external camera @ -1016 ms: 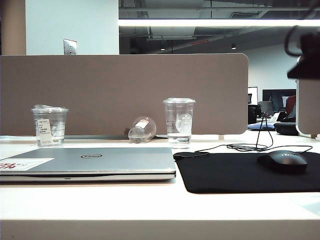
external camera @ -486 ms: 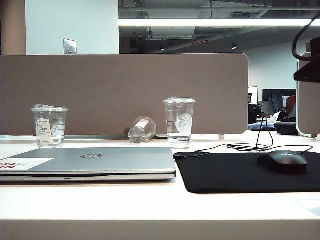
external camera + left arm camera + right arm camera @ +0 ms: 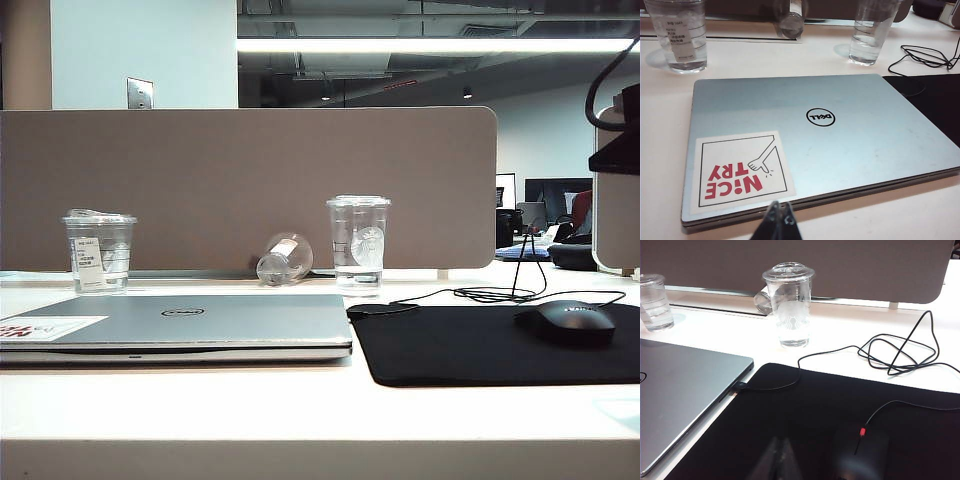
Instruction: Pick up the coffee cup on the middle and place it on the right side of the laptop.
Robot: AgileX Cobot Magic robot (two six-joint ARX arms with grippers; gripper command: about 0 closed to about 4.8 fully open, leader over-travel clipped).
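Meanwhile, the only thing that has shifted over the last second is the right arm at the upper right edge of the exterior view, which has drawn a little further out of the picture; nothing on the desk (image 3: 300, 410) has moved. The coffee cup (image 3: 284, 259) lies tipped on its side at the desk's back edge against the divider, between the sticker cup (image 3: 99, 251) and the tall logo cup (image 3: 358, 243), untouched. The laptop (image 3: 190, 325) sits closed at the front left, the black mat (image 3: 470, 345) and mouse (image 3: 565, 322) to its right. The left pincer (image 3: 778, 220) rests pressed together at the laptop's near edge; the right pincer (image 3: 780, 455) hovers over the mat (also shut). The pick, seemingly, has not begun.
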